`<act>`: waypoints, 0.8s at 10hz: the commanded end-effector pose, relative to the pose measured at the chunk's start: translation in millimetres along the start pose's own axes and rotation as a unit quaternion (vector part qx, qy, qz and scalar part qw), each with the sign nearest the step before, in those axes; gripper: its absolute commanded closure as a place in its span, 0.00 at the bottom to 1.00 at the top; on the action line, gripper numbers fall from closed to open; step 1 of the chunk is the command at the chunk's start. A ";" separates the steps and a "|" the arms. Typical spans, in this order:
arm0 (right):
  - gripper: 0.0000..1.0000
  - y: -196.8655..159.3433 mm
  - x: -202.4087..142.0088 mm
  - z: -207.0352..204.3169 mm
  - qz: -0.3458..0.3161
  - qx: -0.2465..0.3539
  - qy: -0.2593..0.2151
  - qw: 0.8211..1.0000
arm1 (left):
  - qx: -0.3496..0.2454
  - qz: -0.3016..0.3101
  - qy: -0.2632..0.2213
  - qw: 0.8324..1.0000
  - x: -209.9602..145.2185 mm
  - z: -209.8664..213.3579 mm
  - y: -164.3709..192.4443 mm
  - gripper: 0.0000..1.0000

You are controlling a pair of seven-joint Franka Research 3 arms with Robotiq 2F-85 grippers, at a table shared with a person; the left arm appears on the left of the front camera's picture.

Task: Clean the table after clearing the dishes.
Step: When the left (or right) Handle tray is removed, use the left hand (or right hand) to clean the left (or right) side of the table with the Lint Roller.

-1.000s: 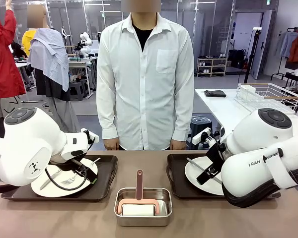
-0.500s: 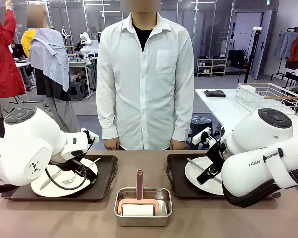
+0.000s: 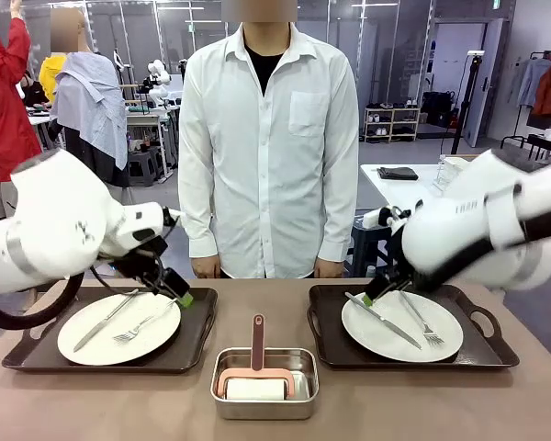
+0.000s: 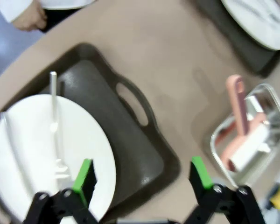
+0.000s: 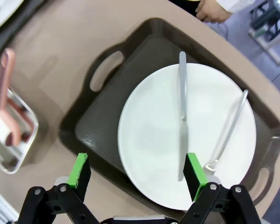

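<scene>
While both trays sit loaded on the table, nothing is cleared yet, so the wiping, I'd say, waits on the dishes.

From the front, the left tray lies toward the table's left end and the right tray toward its right end, each with its long axis along the table's length. A steel pan holding a pink-handled lint roller sits between them at the near edge. The left gripper hangs over the inner end of the left tray, the right gripper over the inner end of the right tray, and each arm is plainly nearer its own tray. The person stands at the far edge, hands down.

In the left wrist view the jaws stand wide apart and empty: one pad is over the rim of the left plate, the other past the tray's corner, above bare table. The handle slot lies ahead of them, slantwise to the line between the pads — a turn of the wrist looks needed to straddle that rim.

In the right wrist view those jaws are also spread and empty, one pad at the tray's rim, mostly over bare table, the other over the right plate near the knife. This tray's inner handle slot lies ahead, likewise slanted.
</scene>
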State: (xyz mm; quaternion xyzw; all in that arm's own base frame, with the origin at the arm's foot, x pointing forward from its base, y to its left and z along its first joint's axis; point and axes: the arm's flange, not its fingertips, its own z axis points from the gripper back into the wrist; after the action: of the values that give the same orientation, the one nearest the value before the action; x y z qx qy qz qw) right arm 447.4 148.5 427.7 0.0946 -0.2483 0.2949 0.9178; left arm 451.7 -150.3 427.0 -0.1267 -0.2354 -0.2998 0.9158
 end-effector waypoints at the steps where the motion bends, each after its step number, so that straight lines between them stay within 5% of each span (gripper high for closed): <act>1: 0.00 -51.1 5.8 19.3 -0.060 0.110 0.004 0.992 | -0.106 0.028 0.001 0.994 1.9 22.9 52.8 0.00; 4: 0.00 -124.2 -27.7 56.9 -0.196 0.247 -0.020 0.949 | -0.259 0.089 -0.056 0.960 -21.7 60.6 116.6 0.00; 6: 0.00 -172.9 -67.0 76.5 -0.284 0.314 -0.052 0.905 | -0.334 0.174 -0.106 0.920 -56.8 83.0 166.1 0.00; 8: 0.00 -218.9 -114.9 97.4 -0.366 0.317 -0.094 0.870 | -0.337 0.231 -0.160 0.898 -114.1 108.2 223.8 0.00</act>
State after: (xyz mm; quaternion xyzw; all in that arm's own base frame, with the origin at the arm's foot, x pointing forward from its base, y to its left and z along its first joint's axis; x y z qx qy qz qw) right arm 450.2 -104.3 444.2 0.4740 -0.1575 0.0308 0.8658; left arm 460.4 98.0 443.9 -0.5078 -0.2081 -0.1458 0.8232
